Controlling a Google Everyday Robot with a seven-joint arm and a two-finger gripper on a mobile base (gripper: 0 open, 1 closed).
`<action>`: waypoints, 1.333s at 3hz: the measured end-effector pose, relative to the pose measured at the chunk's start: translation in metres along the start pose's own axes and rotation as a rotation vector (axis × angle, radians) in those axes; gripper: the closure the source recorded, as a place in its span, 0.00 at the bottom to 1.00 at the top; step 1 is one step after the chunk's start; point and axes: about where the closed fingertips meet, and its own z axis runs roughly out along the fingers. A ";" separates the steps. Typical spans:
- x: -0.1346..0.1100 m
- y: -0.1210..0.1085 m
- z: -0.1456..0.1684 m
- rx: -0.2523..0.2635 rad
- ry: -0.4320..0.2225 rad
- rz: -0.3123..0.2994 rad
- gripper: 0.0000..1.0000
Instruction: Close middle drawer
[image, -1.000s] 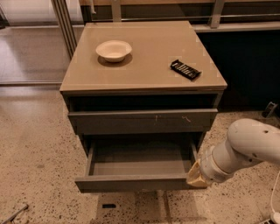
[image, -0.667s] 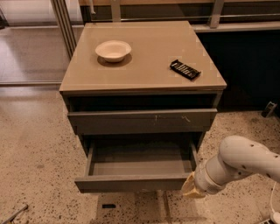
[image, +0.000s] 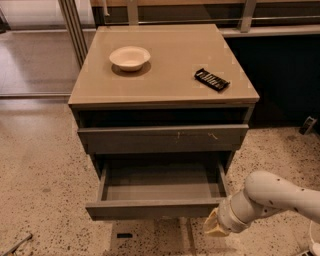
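Note:
The middle drawer is pulled well out of the cabinet, its plain grey front low in the view and its grey box interior showing, with nothing in it. My gripper comes in from the right on a white arm. It sits just right of and slightly below the drawer front's right end, close to it. I cannot tell whether it touches the front.
Above the open drawer is a wider grey front with small white scratch marks. The tan cabinet top holds a white bowl and a black remote-like object. Speckled floor surrounds the cabinet.
The arm and gripper have moved down and to the left, from beside the drawer's right side to the right end of its front. The drawer stays open.

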 end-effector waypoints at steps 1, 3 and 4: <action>0.006 -0.004 0.007 0.000 0.018 -0.039 1.00; 0.005 -0.035 0.044 0.129 -0.026 -0.207 1.00; 0.002 -0.057 0.062 0.220 -0.083 -0.259 1.00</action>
